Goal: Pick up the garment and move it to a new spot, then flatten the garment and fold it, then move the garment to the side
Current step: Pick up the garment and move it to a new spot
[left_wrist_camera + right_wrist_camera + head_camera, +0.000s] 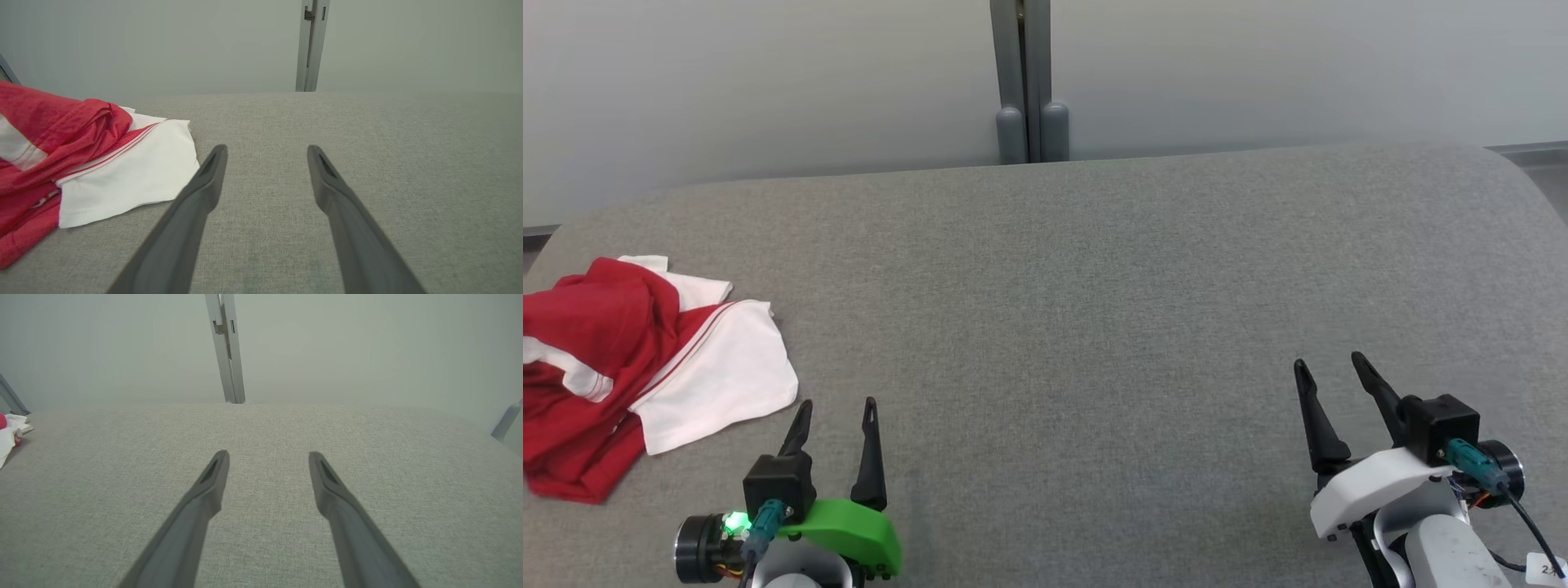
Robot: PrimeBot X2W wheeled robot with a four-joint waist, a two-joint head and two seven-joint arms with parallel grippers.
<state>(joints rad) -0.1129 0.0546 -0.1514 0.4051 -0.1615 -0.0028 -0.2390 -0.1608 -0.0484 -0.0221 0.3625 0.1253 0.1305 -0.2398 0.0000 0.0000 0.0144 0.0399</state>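
Note:
The garment point(629, 367) lies crumpled at the left edge of the grey padded table point(1094, 310), red with a white sleeve spread toward the middle. The left wrist view shows the garment point(81, 163) at its left, and a sliver of the garment point(7, 437) sits at the far left of the right wrist view. My left gripper point(839, 406) hovers open just right of the white sleeve, nothing between its fingers. At the lower right my right gripper point(1330, 361) is open too, far from the cloth, over bare table.
A grey wall runs behind the table, with a vertical metal post point(1023, 82) at its middle. The table's corners are rounded. The grey surface spreads wide between and beyond the two grippers.

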